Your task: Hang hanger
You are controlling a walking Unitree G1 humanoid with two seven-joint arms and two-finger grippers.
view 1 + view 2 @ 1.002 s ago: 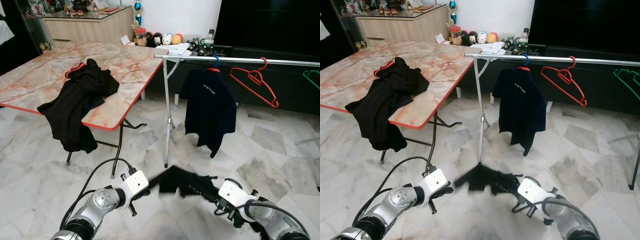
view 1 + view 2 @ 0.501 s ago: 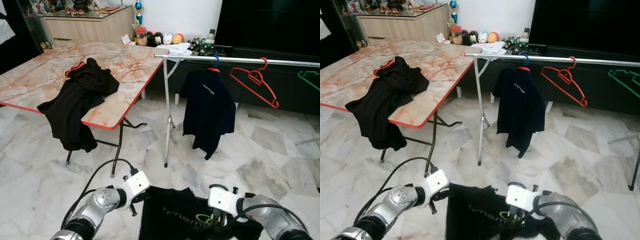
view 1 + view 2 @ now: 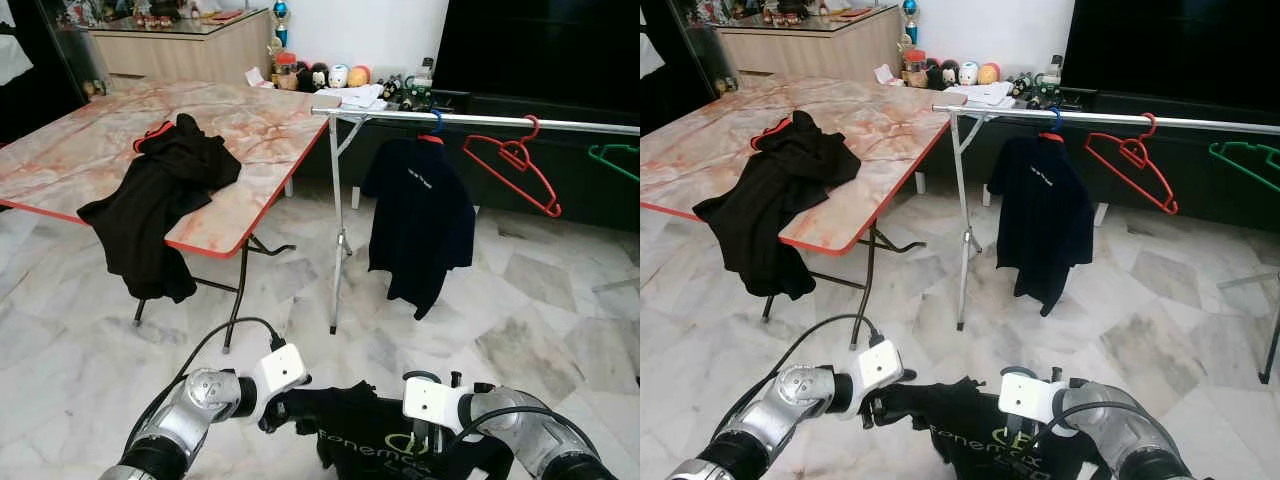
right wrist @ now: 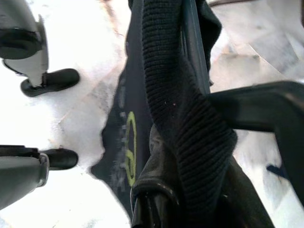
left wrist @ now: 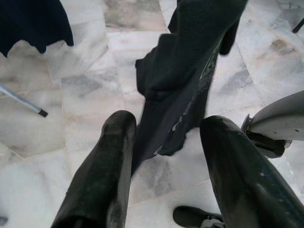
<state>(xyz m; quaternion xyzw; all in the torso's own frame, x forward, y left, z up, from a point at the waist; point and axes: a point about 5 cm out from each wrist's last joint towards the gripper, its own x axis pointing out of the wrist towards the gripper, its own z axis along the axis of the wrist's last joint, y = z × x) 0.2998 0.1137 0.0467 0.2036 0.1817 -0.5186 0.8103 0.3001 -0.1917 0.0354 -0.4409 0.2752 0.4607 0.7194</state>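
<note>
A black shirt [image 3: 385, 440] with yellow-green print hangs low between my two arms, above the marble floor. My right gripper [image 3: 438, 448] is buried in its top; in the right wrist view the ribbed collar [image 4: 180, 109] and a dark hanger bar [image 4: 256, 102] lie against the fingers, shut on them. My left gripper [image 3: 283, 410] touches the shirt's left sleeve. In the left wrist view its fingers [image 5: 111, 161] stand apart with the cloth's edge [image 5: 166, 123] between them. The steel clothes rail [image 3: 480, 119] stands ahead to the right.
On the rail hang a navy shirt [image 3: 418, 215] on a blue hanger, a bare red hanger [image 3: 512, 165] and a green hanger [image 3: 615, 158]. A marble-topped folding table [image 3: 250, 130] at the left carries a black garment [image 3: 150, 215]. Cabinets and a dark TV stand line the back wall.
The black shirt, held up and blurred a second ago, has dropped lower and hangs spread out. My left gripper has come in against its sleeve. The right wrist has turned inward.
</note>
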